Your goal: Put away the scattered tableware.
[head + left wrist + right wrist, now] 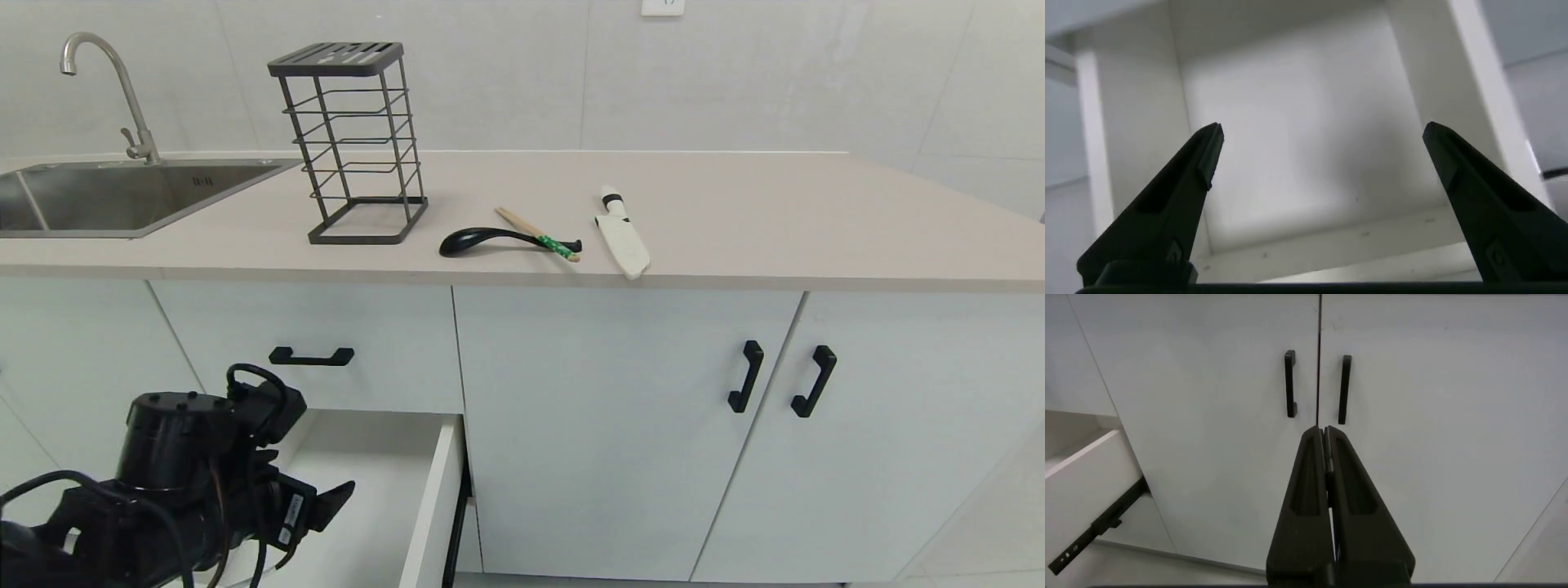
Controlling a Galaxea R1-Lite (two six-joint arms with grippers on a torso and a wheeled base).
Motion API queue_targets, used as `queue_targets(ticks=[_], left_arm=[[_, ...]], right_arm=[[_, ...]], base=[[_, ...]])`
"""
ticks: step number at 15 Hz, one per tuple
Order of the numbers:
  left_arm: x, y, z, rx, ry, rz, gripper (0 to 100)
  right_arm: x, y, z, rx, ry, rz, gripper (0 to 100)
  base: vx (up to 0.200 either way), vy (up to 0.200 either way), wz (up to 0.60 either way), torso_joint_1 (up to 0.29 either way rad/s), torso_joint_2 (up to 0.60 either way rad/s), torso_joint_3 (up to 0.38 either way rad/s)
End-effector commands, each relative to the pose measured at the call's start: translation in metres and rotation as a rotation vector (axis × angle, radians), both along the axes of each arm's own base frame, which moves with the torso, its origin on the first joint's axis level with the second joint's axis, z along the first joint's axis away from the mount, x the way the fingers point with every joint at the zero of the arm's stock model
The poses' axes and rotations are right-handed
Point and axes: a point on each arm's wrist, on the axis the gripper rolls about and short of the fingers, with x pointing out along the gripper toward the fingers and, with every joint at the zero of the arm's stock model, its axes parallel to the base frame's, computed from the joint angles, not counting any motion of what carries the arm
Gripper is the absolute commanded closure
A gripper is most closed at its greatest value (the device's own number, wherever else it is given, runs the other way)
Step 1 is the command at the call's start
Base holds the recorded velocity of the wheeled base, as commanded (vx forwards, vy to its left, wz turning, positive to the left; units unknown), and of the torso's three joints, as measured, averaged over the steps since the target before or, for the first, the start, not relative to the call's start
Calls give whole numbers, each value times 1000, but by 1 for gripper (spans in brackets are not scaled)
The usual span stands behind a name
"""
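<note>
"What does the right gripper face?"

"A pair of white cabinet doors. Its black fingers are pressed together, the tips lined up with the seam between the doors."

"And around that seam?"

"Two upright black handles, one close on each side. Farther from the seam, a white drawer stands pulled out, its black rail showing."

bright, even, diffuse light with faint soft shadows inside the open drawer.
</note>
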Motion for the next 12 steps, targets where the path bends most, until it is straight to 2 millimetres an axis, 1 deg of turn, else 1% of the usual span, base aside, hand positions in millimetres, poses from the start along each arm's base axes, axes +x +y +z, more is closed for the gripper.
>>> queue_targets(ticks=[1,2,3,4,5,6,7,8,9,12], left_arm=[[-67,17,59,-114,-345,-23,0],[-77,21,61,-121,-375,-12,0],[-77,21,61,-121,-375,-12,0],[-146,49,59,-161,-612,97,0],[-167,54,58,-183,-693,131,0],[-177,56,54,-187,-722,148,0],[-200,59,33,-167,-717,205,0],[-212,59,18,-157,-713,224,0],[-219,58,8,-153,-711,242,0],[-219,58,10,-178,-738,244,0]], right_arm=[[0,0,0,5,0,2,100],[0,0,0,4,0,7,100],[0,0,0,4,0,7,100],[0,1,0,6,7,44,100],[0,1,0,8,8,44,100],[0,1,0,11,8,43,100],[0,1,0,8,8,39,100],[0,1,0,5,7,39,100],[0,1,0,4,7,39,100],[0,1,-1,4,8,39,100]], base=[[0,0,0,0,0,0],[0,0,0,0,0,0],[0,0,0,0,0,0],[0,0,0,0,0,0],[0,0,0,0,0,0],[0,0,0,0,0,0],[0,0,0,0,0,0],[0,0,0,0,0,0],[0,0,0,0,0,0],[0,0,0,17,-259,-232]])
